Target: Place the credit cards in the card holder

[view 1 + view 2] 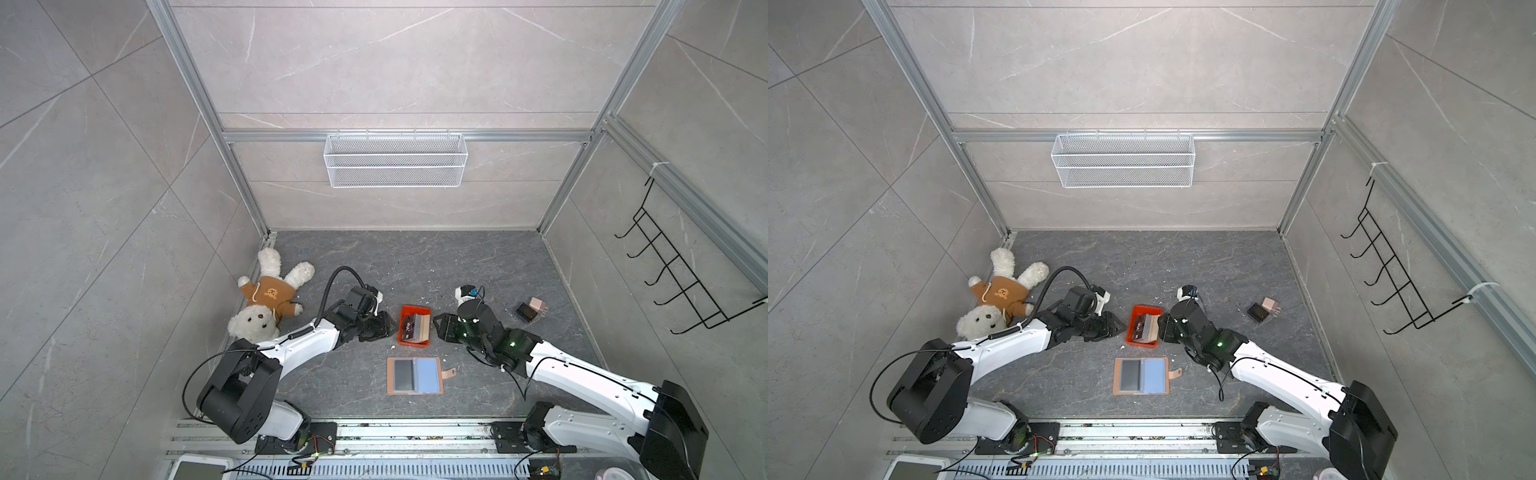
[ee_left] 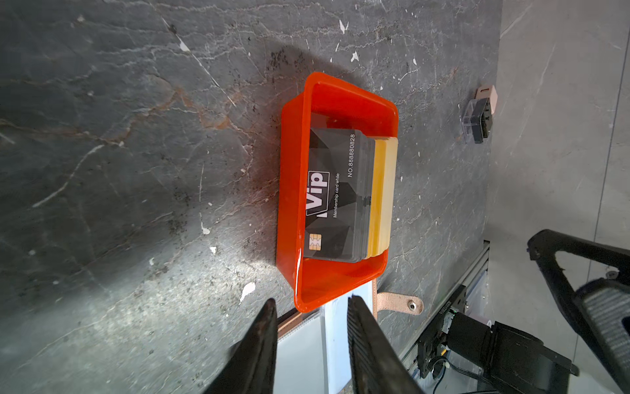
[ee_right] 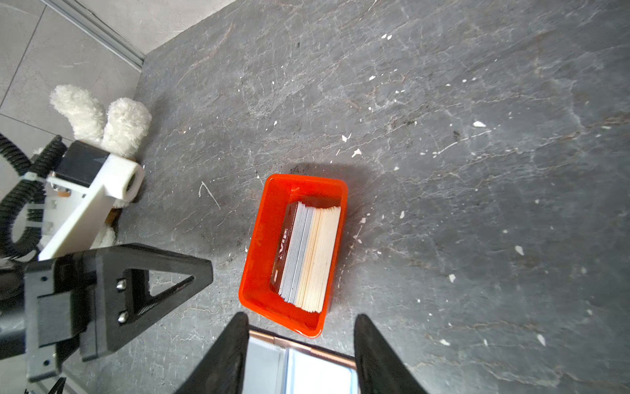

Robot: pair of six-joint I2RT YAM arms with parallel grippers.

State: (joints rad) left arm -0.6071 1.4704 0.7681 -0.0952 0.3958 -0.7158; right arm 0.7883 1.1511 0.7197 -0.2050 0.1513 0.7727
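— Fingertips of the left gripper (image 2: 312, 302) sit foremost in its wrist view: jaws moderately apart, nothing between them. The right gripper (image 3: 301, 316)?
— Likewise parted and empty. Each points at the orange-red tray (image 1: 415, 308) from its own side, just beside a long wall, neither inside.
— Credit cards (image 2: 341, 194)?
— Standing on edge in that tray, packed face to face, leaning. Black VIP face towards the left gripper, pale cards towards the right. Long edges run along the tray, away from the robot's base.
— Nearer arm?
— Judged equal; the left faces the front card squarely.
— Card holder (image 1: 414, 376)?
— Open flat, on the base side of the tray, apart from it, snap tab (image 1: 449, 373) towards the right arm. One sleeve shows a dark rectangle; card or not, undetermined.
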